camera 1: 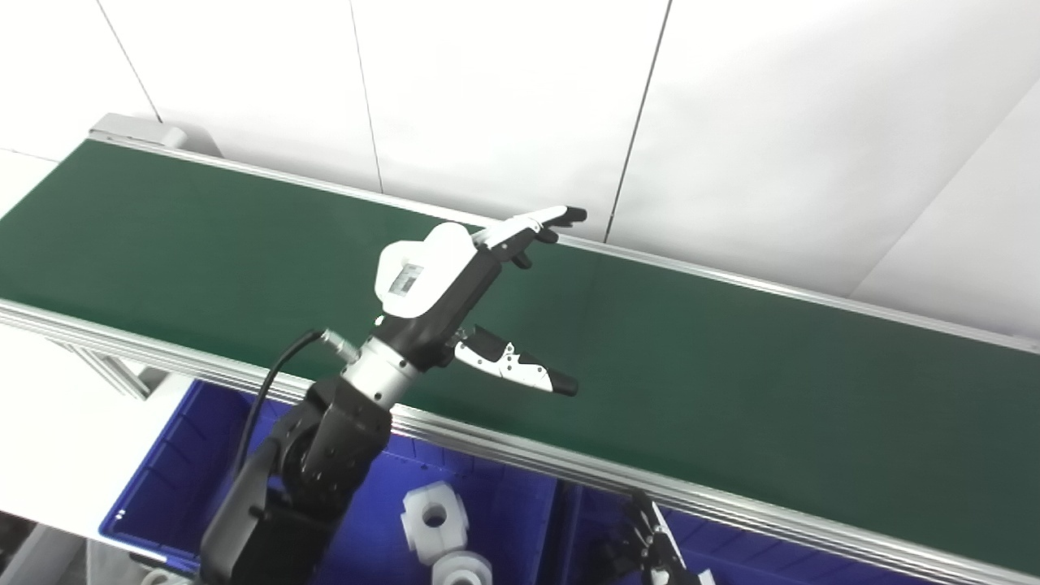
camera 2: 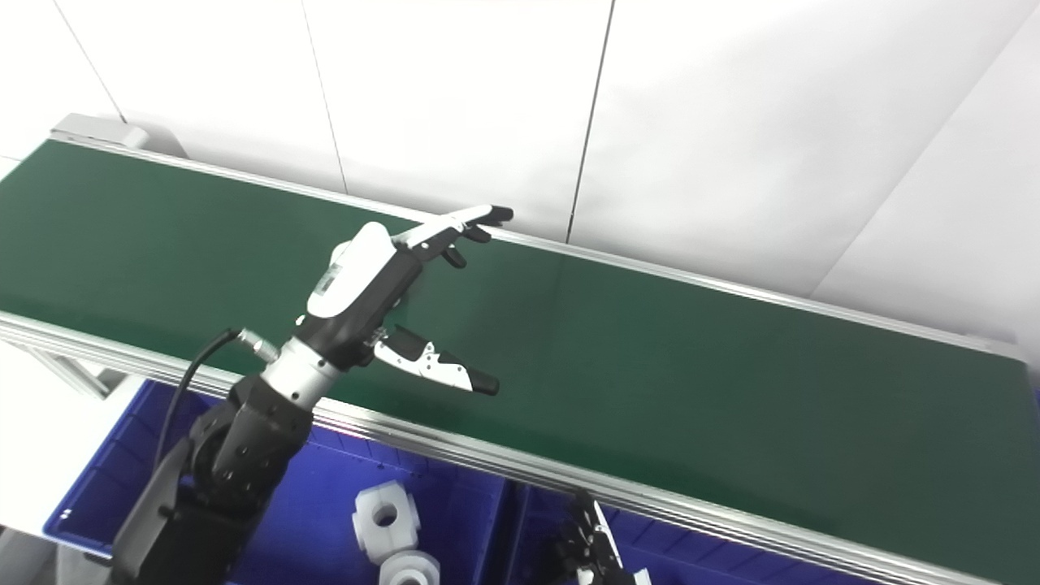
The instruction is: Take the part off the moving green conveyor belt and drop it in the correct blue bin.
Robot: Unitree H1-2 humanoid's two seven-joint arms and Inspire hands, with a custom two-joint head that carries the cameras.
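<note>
The green conveyor belt (camera 1: 731, 366) runs from upper left to lower right and carries a white part, partly hidden behind my left hand. My left hand (camera 1: 455, 284) hovers over the middle of the belt, open, fingers stretched toward the far rail and thumb spread toward me, holding nothing. My right hand (camera 1: 658, 552) shows only as dark fingertips at the bottom edge, below the belt's near rail over the right blue bin (camera 1: 731, 552); its state is unclear. The left blue bin (camera 1: 162, 471) holds white nut-shaped parts (camera 1: 435, 512).
The belt's aluminium near rail (camera 1: 569, 463) separates the belt from the bins. A divider between the two bins (camera 1: 565, 520) lies below it. A white panelled wall stands behind the belt. The belt's end roller housing (camera 1: 130, 130) is at the far left.
</note>
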